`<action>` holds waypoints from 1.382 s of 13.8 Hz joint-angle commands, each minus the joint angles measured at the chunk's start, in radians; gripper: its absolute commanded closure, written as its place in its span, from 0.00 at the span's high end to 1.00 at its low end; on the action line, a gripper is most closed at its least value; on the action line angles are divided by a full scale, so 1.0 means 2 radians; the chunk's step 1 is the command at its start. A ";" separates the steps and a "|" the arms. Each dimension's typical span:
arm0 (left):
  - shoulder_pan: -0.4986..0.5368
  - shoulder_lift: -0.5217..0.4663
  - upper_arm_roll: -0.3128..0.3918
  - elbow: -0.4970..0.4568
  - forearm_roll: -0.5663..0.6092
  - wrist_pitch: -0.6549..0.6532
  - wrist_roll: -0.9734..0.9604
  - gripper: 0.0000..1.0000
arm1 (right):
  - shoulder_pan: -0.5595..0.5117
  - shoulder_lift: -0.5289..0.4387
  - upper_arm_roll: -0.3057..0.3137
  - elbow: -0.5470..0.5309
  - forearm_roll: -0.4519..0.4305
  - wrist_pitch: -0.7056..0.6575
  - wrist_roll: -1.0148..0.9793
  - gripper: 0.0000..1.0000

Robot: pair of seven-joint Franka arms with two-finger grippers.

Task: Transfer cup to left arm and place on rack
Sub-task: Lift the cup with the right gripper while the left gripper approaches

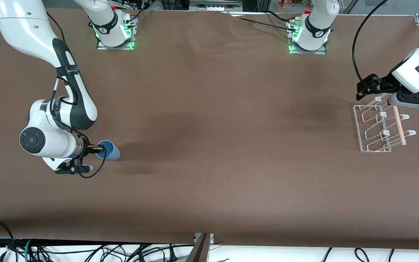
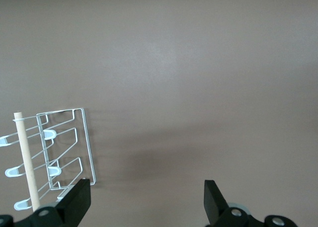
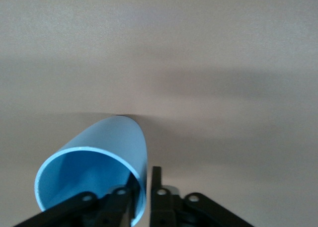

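The light-blue cup (image 1: 110,151) is at the right arm's end of the table, tilted with its open mouth toward the wrist. My right gripper (image 1: 99,148) is closing on its rim. In the right wrist view, one finger is inside the cup (image 3: 94,157) and one outside, so the right gripper (image 3: 145,180) straddles the wall. I cannot tell whether the cup's base touches the table. The rack (image 1: 373,128) with its wooden rod (image 1: 399,125) stands at the left arm's end. My left gripper (image 1: 366,87) hangs open and empty over the rack's edge; the left wrist view shows this gripper (image 2: 146,202) beside the rack (image 2: 84,142).
The brown table (image 1: 224,145) is bare between the cup and the rack. The two arm bases (image 1: 115,32) stand along its edge farthest from the front camera. Cables hang below the edge nearest that camera.
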 commanded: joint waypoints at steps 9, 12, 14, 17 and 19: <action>-0.003 0.002 -0.036 -0.007 0.009 0.001 0.002 1.00 | 0.001 -0.008 0.044 0.072 0.149 -0.040 -0.003 0.00; -0.005 0.015 -0.055 -0.006 -0.014 0.003 0.002 1.00 | 0.001 -0.008 0.089 0.088 0.200 -0.039 -0.001 0.00; -0.006 0.022 -0.060 -0.006 -0.057 0.005 0.005 1.00 | 0.002 -0.008 0.108 0.095 0.271 -0.035 0.003 0.00; -0.011 0.035 -0.066 -0.005 -0.146 0.009 0.033 1.00 | 0.024 -0.004 0.113 0.113 0.371 -0.034 0.050 0.00; -0.013 0.043 -0.075 -0.005 -0.174 0.031 0.093 1.00 | 0.054 -0.004 0.114 0.119 0.422 -0.024 0.082 0.00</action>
